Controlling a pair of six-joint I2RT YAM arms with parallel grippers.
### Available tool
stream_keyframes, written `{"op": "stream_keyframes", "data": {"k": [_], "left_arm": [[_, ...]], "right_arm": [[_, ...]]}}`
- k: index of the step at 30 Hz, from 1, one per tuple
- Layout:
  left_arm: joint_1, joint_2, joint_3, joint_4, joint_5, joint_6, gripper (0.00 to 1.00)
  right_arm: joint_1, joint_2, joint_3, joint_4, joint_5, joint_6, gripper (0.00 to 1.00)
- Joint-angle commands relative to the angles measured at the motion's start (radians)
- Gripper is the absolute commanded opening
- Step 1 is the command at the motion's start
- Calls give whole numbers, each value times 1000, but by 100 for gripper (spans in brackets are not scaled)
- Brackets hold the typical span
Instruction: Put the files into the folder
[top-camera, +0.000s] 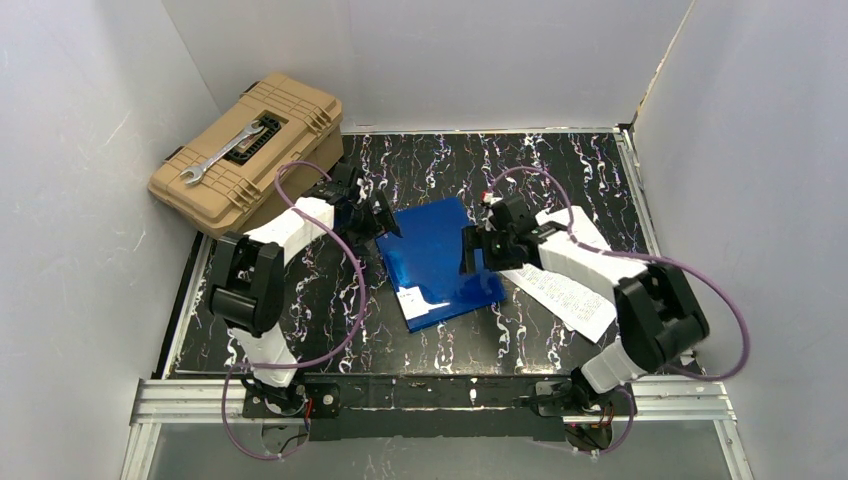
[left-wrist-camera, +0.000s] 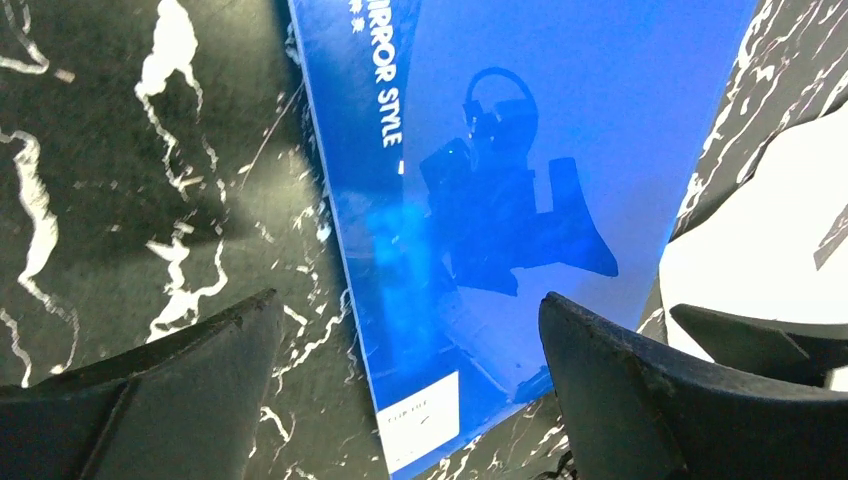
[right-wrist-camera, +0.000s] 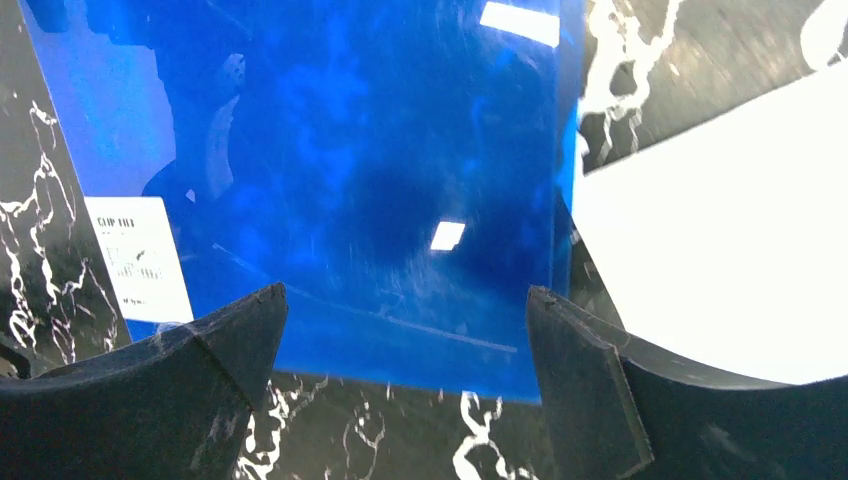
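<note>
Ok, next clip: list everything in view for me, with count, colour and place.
folder: one, glossy blue, flat in the middle of the table
label: one, white, at the folder's near corner
paper sheets: white with black print, number unclear, on the table right of the folder
toolbox: one, tan, far left corner
wrench: one, silver, lying on the toolbox lid
table: one, black with white veins
left gripper: black fingers, open, over the folder's left edge
right gripper: black fingers, open, over the folder's right side

Folder (left-wrist-camera: 600, 100) cover: "…RROR STYLE"; white label (right-wrist-camera: 140, 255): "CLIP FILE", smaller print unreadable.
</note>
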Motion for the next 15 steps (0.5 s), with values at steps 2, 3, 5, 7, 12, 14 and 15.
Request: {"op": "stream_keyframes", "data": {"k": [2,3,5,7,12,14,15], "left_arm": [[2,-109,-46,-111,-28,51,98],[1,-127,-59,-112,-24,51,98],[2,-165,-92,-113,-12,43,98],[0,-190,-123,-111,11,36,98],[-13,-247,-237,-52,58,21,98],[-17,-259,-278,-19,83,12,98],[-23,-263,-296,-4,93,7,98]], "right_arm": [[7,-197,-85,-48,93,39,98],[7,-220,-93,-55,108,40,99],[8,-250,-92,-73,144,40,99],[8,-257,-75,-85,165,40,99],[8,-202,20,-113,217,19,99],[6,-156,81,-125,226,0,99],[5,-135,106,-128,228,-8,99]]}}
